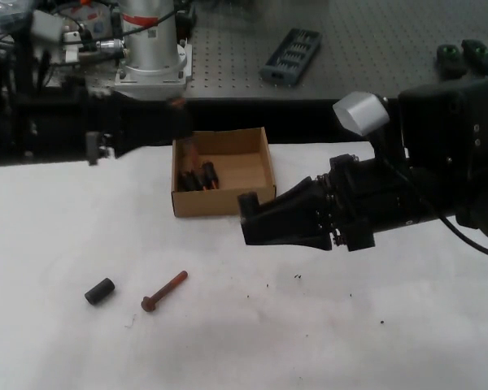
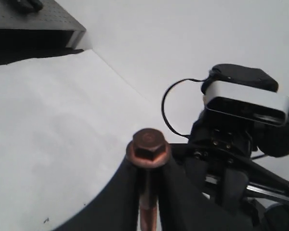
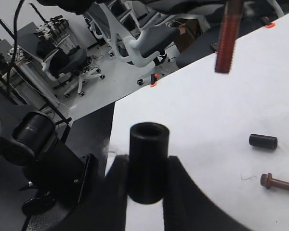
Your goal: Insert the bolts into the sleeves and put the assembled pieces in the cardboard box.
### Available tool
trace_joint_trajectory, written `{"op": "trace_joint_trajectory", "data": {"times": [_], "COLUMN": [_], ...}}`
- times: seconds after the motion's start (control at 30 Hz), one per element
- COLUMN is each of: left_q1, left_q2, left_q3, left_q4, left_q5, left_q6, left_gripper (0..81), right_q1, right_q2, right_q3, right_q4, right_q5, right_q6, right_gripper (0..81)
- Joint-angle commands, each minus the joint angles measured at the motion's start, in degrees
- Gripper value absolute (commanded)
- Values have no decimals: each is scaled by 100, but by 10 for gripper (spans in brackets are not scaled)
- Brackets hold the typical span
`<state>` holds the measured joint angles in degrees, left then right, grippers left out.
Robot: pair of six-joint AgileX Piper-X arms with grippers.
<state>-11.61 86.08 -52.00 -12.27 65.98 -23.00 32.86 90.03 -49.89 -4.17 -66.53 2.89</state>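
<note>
At the front corner of the cardboard box (image 1: 220,201) our right gripper (image 3: 147,166) pinches the sleeve (image 3: 148,139) between its fingers, bore open; over the box the left gripper (image 2: 148,171) pinches the bolt (image 2: 148,147) just under its head. The threaded tip hangs well apart from the bore (axes roughly parallel, we judge).
</note>
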Motion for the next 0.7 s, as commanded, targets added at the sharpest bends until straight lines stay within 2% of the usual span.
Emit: {"op": "trace_joint_trajectory", "data": {"times": [0.0, 0.23, 0.67], "left_q1": [-269, -701, -712], "left_q2": [13, 111, 397], "left_q3": [-35, -86, -600], "left_q4": [-113, -126, -117], "left_q5": [110, -129, -114], "left_q6": [323, 549, 367], "left_gripper": [6, 6, 6], "right_q1": [-36, -207, -286], "right_q2": [-1, 104, 104], "right_q3": [-15, -15, -15], "right_q4": [55, 563, 561], "right_q5": [-154, -158, -248], "right_q6": [-3, -256, -289], "right_gripper": [28, 28, 29]}}
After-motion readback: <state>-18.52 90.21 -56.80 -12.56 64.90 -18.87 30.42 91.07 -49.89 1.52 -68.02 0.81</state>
